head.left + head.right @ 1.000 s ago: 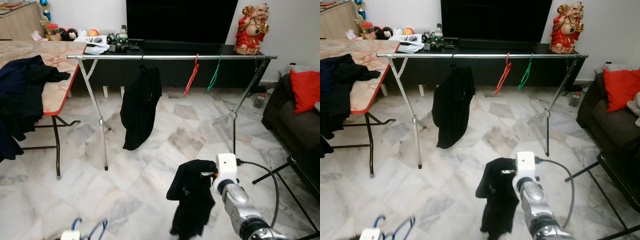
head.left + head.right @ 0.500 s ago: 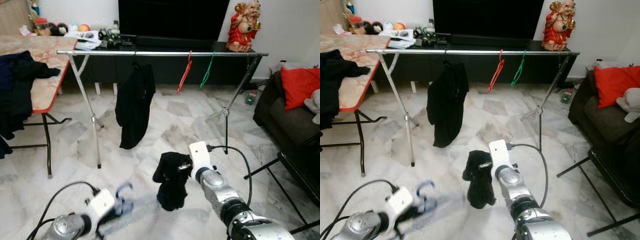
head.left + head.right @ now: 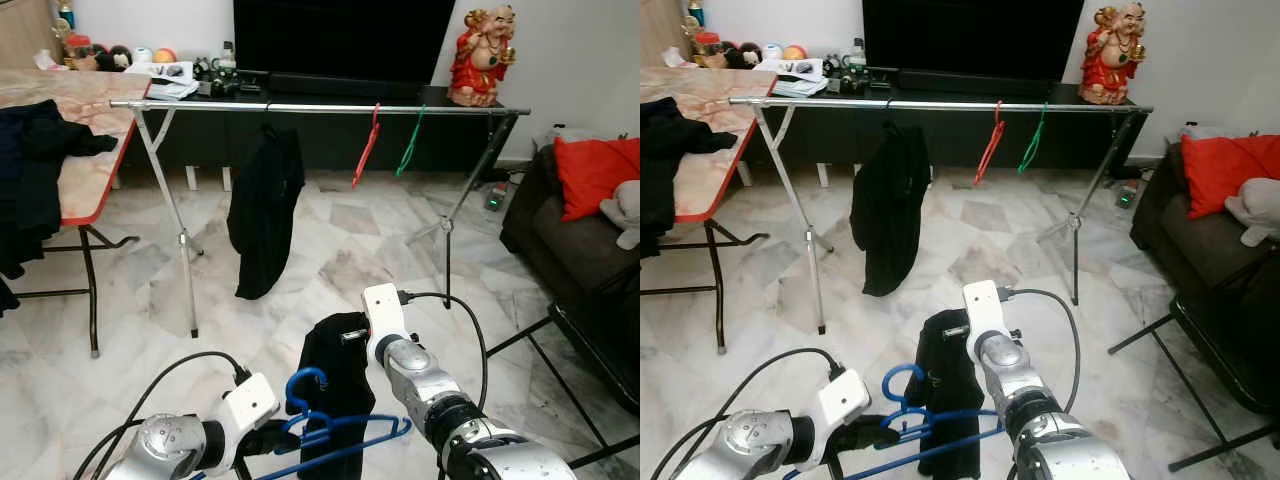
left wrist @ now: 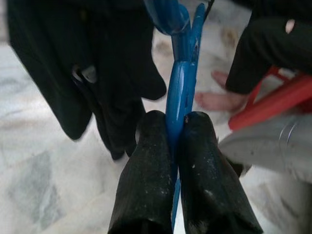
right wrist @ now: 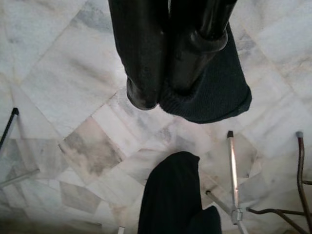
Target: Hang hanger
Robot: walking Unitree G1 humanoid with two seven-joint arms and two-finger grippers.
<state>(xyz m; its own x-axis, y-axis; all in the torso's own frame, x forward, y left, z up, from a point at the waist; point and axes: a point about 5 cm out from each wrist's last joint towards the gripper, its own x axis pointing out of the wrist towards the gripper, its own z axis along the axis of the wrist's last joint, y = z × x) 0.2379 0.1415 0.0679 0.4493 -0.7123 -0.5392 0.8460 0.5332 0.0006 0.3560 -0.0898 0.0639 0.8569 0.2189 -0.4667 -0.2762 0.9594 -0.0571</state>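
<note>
Rising from low down, the left gripper is now clenching the blue hanger beside the black garment the right gripper is pinching (both low, foreground); the rack is standing well beyond.

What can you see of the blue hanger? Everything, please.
The blue hanger looks like thin plastic, with a curled hook at the top and slim arms running out sideways. It is held low in front of the robot, lying roughly level, hook pointing up toward the black garment that hangs from the right gripper. The left gripper is shut on it, both black fingers pressed against one of its arms, to the side of the neck. It overlaps the garment in the eye views; contact cannot be told.
</note>
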